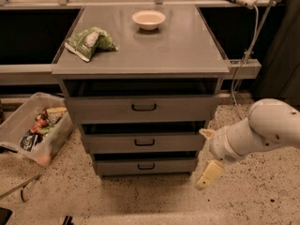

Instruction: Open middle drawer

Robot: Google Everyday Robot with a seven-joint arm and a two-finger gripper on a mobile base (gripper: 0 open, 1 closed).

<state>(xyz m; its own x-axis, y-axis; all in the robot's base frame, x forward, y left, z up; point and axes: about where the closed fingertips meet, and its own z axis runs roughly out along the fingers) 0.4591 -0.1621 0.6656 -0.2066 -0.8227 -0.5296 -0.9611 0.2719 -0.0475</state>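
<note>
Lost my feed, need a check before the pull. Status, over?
End effector open, empty, low beside the cabinet's right side. Middle drawer not pulled out, handle untouched. Nothing blocking the handle.

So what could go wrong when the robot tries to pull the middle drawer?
1. The gripper hangs open beside the right side of the cabinet, away from the small black handle of the middle drawer. It might bump the cabinet corner on its way over.
2. The bottom drawer's handle sits close below, so it could grab the wrong one.
3. The handle is thin, so the fingers might slip off.
</note>
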